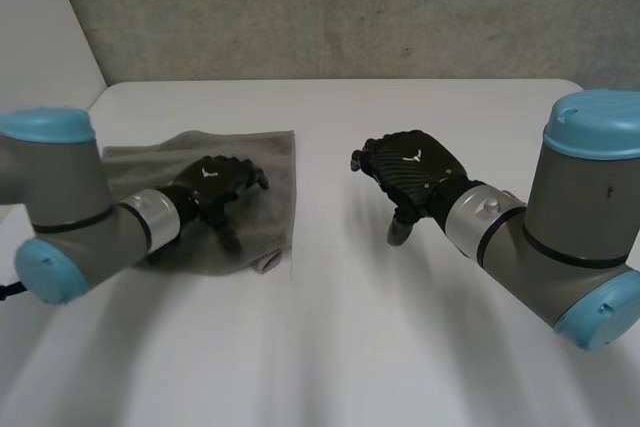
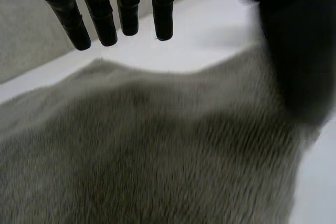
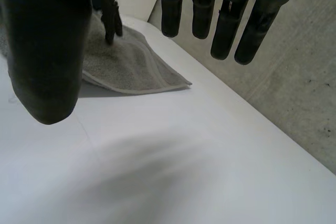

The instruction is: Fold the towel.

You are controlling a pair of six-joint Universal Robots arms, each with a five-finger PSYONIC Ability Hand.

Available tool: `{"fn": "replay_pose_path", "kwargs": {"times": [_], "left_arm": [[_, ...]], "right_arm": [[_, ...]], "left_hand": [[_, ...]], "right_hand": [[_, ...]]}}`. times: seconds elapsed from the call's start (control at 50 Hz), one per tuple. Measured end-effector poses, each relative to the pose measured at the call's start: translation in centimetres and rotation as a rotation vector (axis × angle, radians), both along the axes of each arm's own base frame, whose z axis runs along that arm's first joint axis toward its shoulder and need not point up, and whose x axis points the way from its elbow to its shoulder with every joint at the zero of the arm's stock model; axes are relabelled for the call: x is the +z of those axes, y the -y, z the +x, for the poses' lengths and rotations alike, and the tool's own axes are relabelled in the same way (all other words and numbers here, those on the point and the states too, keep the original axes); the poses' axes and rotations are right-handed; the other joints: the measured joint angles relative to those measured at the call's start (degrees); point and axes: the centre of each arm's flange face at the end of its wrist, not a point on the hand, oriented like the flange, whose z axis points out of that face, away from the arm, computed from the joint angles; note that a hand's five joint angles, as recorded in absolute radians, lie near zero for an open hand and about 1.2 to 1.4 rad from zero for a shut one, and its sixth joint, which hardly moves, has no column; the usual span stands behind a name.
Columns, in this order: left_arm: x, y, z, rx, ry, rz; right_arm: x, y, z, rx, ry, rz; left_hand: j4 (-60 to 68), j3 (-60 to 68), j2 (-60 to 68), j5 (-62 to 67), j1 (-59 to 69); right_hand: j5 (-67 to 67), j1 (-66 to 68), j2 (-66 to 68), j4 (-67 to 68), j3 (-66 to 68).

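Our left arm (image 1: 60, 197) and right arm (image 1: 580, 217), grey with blue caps, sit nearest. We see left hand (image 1: 213, 185) over middle of grey towel (image 1: 272, 157), fingers (image 2: 128, 9) straight, gripping nothing; tips hover above cloth. Right hand (image 1: 412, 169) hangs over bare desk (image 1: 400, 327), well apart from towel, fingers (image 3: 226, 19) straight, empty. Towel lies on desk's left part and looks already doubled. Risks, we judge: flat-fingered push bunches or slides cloth on smooth white top; one-handed lift skews fold. Grey concrete wall (image 1: 350, 7) behind.
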Motion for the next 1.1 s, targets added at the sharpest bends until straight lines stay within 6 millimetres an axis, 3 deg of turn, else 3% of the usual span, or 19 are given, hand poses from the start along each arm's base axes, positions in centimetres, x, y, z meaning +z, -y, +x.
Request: {"fn": "replay_pose_path", "kwargs": {"times": [0.16,0.26,0.3,0.36,0.6,0.72,0.84,0.9,1.0,1.1], "left_arm": [[-1.5,-0.6,-1.1,0.005,0.066,-0.007],[-1.6,-1.2,-1.8,-0.014,0.069,-0.006],[-1.5,-1.4,-2.1,-0.023,0.065,-0.010],[-1.1,-1.6,-2.7,-0.035,0.057,-0.025],[3.1,-3.1,-6.8,-0.045,-0.054,-0.116],[4.8,-6.2,-10.4,-0.059,-0.214,-0.037],[4.4,-10.0,-13.9,-0.126,-0.298,0.047],[4.6,-10.9,-15.1,-0.134,-0.324,0.043],[6.5,-10.1,-15.9,-0.070,-0.408,-0.045],[10.5,-7.2,-15.9,0.033,-0.546,-0.188]], "right_arm": [[-0.2,0.1,-0.2,-0.005,-0.003,0.004],[-0.4,0.2,-0.2,-0.008,-0.002,0.003],[-0.4,0.3,-0.2,-0.010,-0.002,0.001],[-0.5,0.5,-0.3,-0.012,-0.002,-0.001],[0.1,2.1,-1.4,-0.064,0.000,-0.027],[2.3,5.3,-4.1,-0.184,0.024,-0.086],[4.5,7.6,-6.9,-0.279,0.048,-0.142],[4.9,8.1,-7.6,-0.301,0.051,-0.153],[5.2,8.4,-8.2,-0.317,0.051,-0.155],[5.3,8.2,-8.1,-0.313,0.052,-0.157]], "left_hand": [[0.54,0.76,0.78,1.89,0.59],[24.86,25.13,25.36,26.55,23.87],[46.84,46.60,48.46,47.50,45.57],[61.25,60.08,60.25,60.87,57.90],[62.34,60.45,60.28,61.13,58.22],[62.35,60.66,60.28,61.14,58.24],[62.35,60.82,60.28,61.14,58.25],[62.36,60.82,60.28,61.14,58.30],[62.37,60.93,60.28,61.14,58.52],[62.37,60.93,60.28,61.15,58.52]], "right_hand": [[0.00,0.00,0.00,0.00,0.00],[0.00,0.00,0.00,0.00,0.00],[0.00,0.00,0.00,0.00,0.00],[-0.01,0.00,0.00,0.00,0.00],[0.00,0.00,0.00,0.00,0.00],[-0.05,0.00,0.00,0.00,0.00],[-0.05,0.00,0.00,0.00,0.00],[-0.05,0.00,0.00,0.00,-0.01],[-0.21,0.00,0.00,-0.43,-0.31],[-0.48,-0.60,0.00,-0.43,-0.55]]}}
